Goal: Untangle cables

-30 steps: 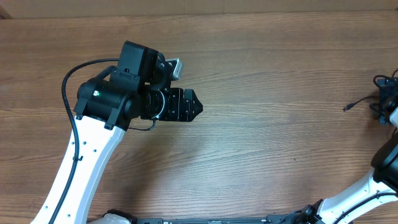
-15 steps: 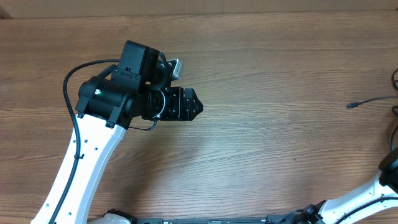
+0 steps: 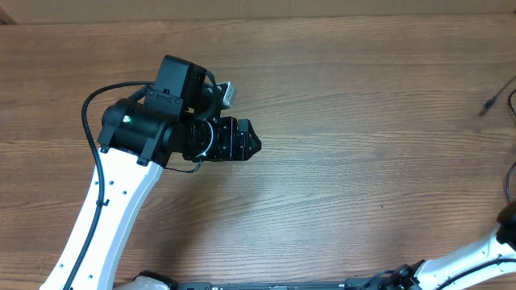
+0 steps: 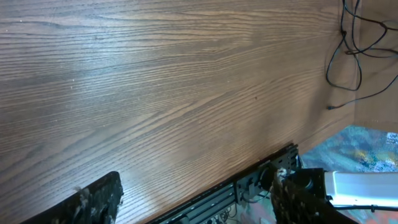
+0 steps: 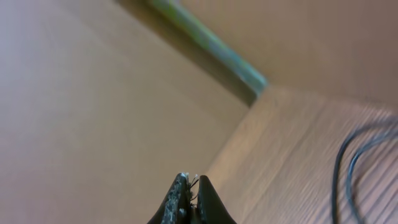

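Note:
The cables (image 4: 348, 43) show as thin black loops at the top right of the left wrist view, with one small plug (image 4: 330, 108) hanging low. From overhead only a blurred plug end (image 3: 488, 105) and a thin strand at the far right edge are visible. My left gripper (image 3: 256, 143) hovers over the bare table left of centre, far from the cables. It stands open (image 4: 196, 183) with nothing between its fingers. My right gripper (image 5: 190, 180) is shut, with thin strands pinched between its tips. A black cable (image 5: 337, 168) curves beside it. This gripper is outside the overhead view.
The wooden table (image 3: 363, 185) ends at a cardboard wall (image 3: 242, 8) at the back. A black rail (image 4: 249, 183) runs along its front edge. The right arm's white link (image 3: 468, 258) sits at the bottom right. A beige wall and a green strip (image 5: 211, 43) fill the right wrist view.
The right gripper closed over the cable tangle and left the overhead view to the right. The cable's plug end trailed up and right after it. The left arm barely shifted.

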Controlling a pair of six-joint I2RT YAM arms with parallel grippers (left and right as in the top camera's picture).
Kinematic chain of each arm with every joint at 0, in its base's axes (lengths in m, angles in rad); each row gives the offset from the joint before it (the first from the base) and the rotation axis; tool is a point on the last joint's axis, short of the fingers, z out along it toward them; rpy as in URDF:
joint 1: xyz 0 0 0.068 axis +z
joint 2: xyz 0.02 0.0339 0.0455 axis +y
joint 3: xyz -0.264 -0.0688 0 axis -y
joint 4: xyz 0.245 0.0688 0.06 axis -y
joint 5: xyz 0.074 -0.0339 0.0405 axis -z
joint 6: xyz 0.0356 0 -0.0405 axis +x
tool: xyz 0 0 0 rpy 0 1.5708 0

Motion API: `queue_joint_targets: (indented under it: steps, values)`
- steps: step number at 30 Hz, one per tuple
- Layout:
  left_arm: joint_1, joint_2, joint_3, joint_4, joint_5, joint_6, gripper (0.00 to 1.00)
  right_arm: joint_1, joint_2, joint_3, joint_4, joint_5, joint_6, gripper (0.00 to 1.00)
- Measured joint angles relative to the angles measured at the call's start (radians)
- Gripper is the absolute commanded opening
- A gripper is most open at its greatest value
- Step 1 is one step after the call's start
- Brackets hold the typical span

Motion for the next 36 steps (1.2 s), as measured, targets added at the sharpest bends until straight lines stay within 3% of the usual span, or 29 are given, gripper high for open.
queue_joint_targets:
  steps: [4, 5, 6, 7, 11, 16, 19, 21, 24, 26, 28, 31, 36]
  values:
    - [0.000, 0.000, 0.000, 0.002, 0.000, 0.000, 0.77, -0.094, 0.000, 0.055, -0.010, -0.023, 0.085, 0.08]
    - [0.000, 0.000, 0.000, 0.006, 0.000, 0.000, 0.77, -0.125, 0.000, 0.068, -0.009, -0.024, 0.126, 0.29]
    - [0.000, 0.000, 0.000, 0.012, 0.000, -0.001, 0.77, -0.153, 0.000, 0.075, -0.008, -0.026, 0.165, 0.86]
    - [0.000, 0.000, 0.000, 0.020, 0.000, -0.004, 0.77, -0.175, 0.000, 0.081, -0.008, -0.028, 0.191, 1.00]
    - [-0.002, 0.000, 0.000, 0.039, 0.000, -0.015, 0.77, -0.239, 0.000, 0.085, -0.011, -0.061, 0.243, 1.00]
    - [-0.027, 0.014, 0.000, 0.042, 0.000, -0.018, 0.77, -0.217, 0.000, 0.087, -0.061, -0.149, 0.253, 1.00]
    - [-0.035, 0.029, 0.000, 0.043, 0.000, -0.018, 0.77, -0.174, -0.002, 0.102, -0.305, -0.152, 0.270, 1.00]
    - [-0.037, 0.040, 0.000, 0.042, 0.000, -0.018, 0.76, -0.136, -0.003, 0.107, -0.606, -0.092, 0.293, 1.00]
    - [-0.039, 0.052, 0.000, 0.031, 0.000, -0.018, 0.77, -0.083, -0.002, 0.100, -0.898, 0.038, 0.358, 1.00]
    - [-0.040, 0.056, 0.000, 0.016, 0.000, -0.018, 0.77, -0.050, -0.002, 0.095, -0.985, 0.129, 0.406, 1.00]
    - [-0.040, 0.059, 0.000, -0.001, 0.000, -0.018, 0.77, -0.024, -0.002, 0.093, -0.972, 0.177, 0.451, 1.00]
    - [-0.040, 0.060, 0.000, -0.006, 0.000, -0.018, 0.76, 0.003, -0.002, 0.093, -0.819, 0.133, 0.463, 1.00]
    - [-0.040, 0.062, 0.000, -0.007, 0.000, -0.018, 0.75, 0.064, -0.002, 0.096, -0.468, -0.172, 0.281, 1.00]
